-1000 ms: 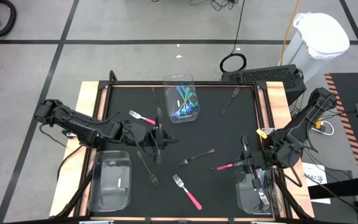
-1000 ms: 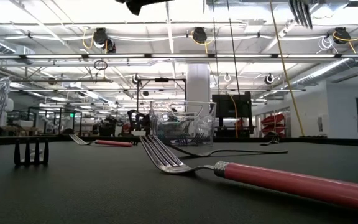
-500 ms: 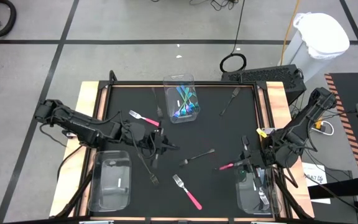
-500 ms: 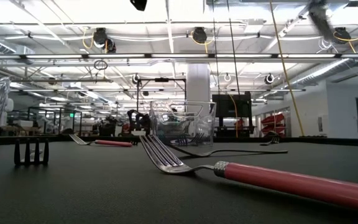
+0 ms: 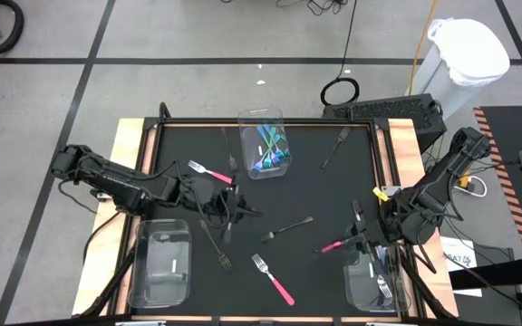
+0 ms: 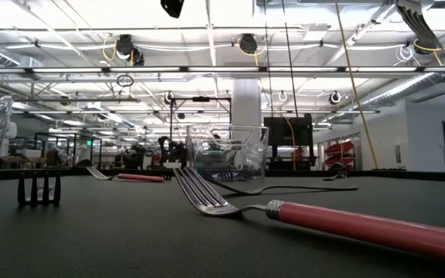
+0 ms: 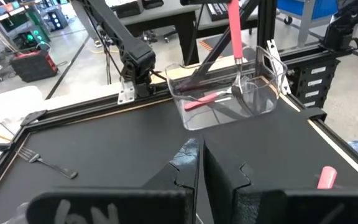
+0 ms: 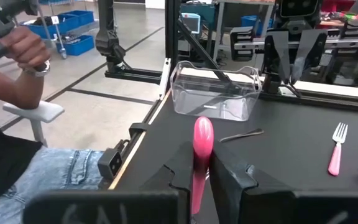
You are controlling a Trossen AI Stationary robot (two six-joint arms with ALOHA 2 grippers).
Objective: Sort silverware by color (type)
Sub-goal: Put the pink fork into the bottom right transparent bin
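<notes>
My right gripper hovers near the table's near right corner, shut on a pink-handled fork that points toward the table's left. Its silver tines show high in the low view. My left gripper hangs over the table's middle left with its fingers shut. Nothing shows between them in the left wrist view. On the mat lie two pink-handled forks, dark forks and a grey fork. Teal utensils lie in the far bin. My right gripper pinches the pink fork's handle between its two fingers, partway along its length. The rounded free end sticks out past the fingertips. The fingers come nearly level from the table's right. The fork is lifted clear of the table, tilted, with its tines on the gripper's side.
A clear bin stands at the near left and another, holding a few utensils, at the near right, just beside my right gripper. A seated person shows beyond the table's near edge. A pink-handled fork lies between the two near bins.
My right gripper has turned its wrist in place. The pink fork has tipped with it: in the low view its tines pointed down a second ago and now slant. My left gripper has turned a little in place.
</notes>
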